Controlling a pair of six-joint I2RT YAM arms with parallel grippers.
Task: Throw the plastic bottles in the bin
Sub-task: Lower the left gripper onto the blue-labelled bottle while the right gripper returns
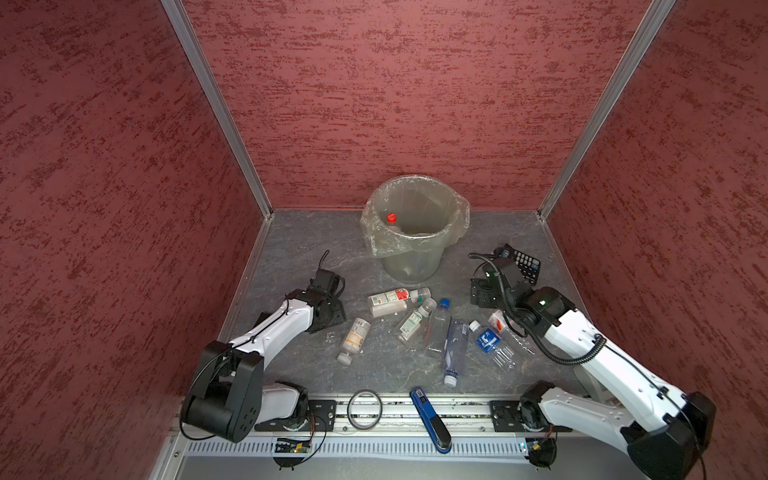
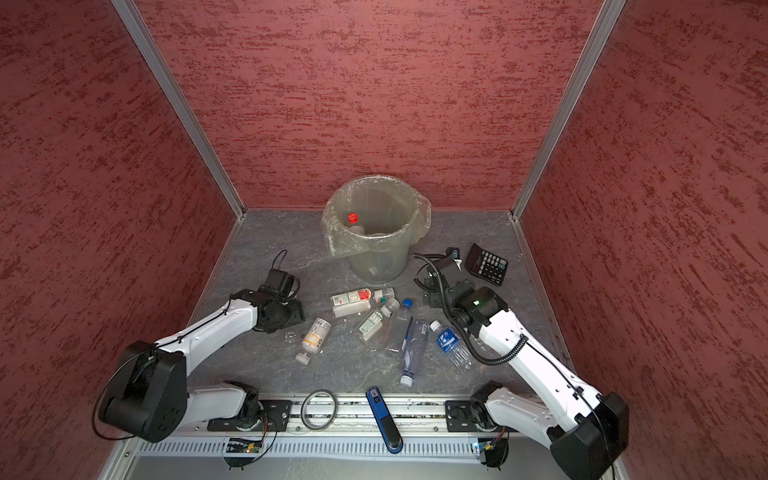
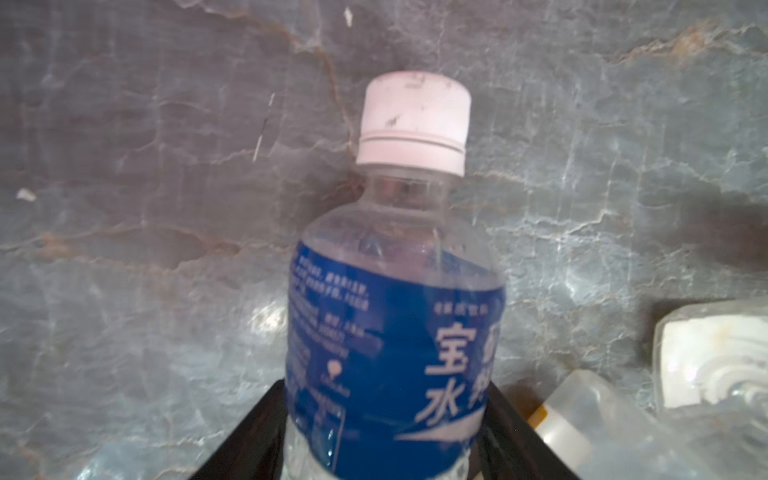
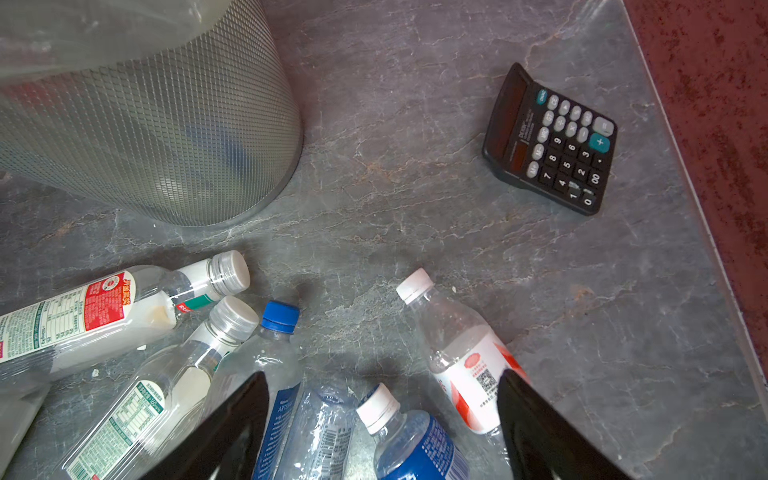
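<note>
The left gripper [image 3: 386, 386] is part open at a blue-labelled bottle [image 3: 395, 332]; a red-capped bottle [image 1: 391, 217] is contained in the bin [image 1: 409, 266] at the back centre; loose bottles [image 1: 388, 301] are scattered on the table [image 1: 291, 249] before it; the right gripper [image 4: 381, 374] is spread apart above them.

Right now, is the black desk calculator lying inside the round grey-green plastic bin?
No, the black calculator lies keys-up on the grey marbled table, apart from the grey-green plastic bin.
</note>
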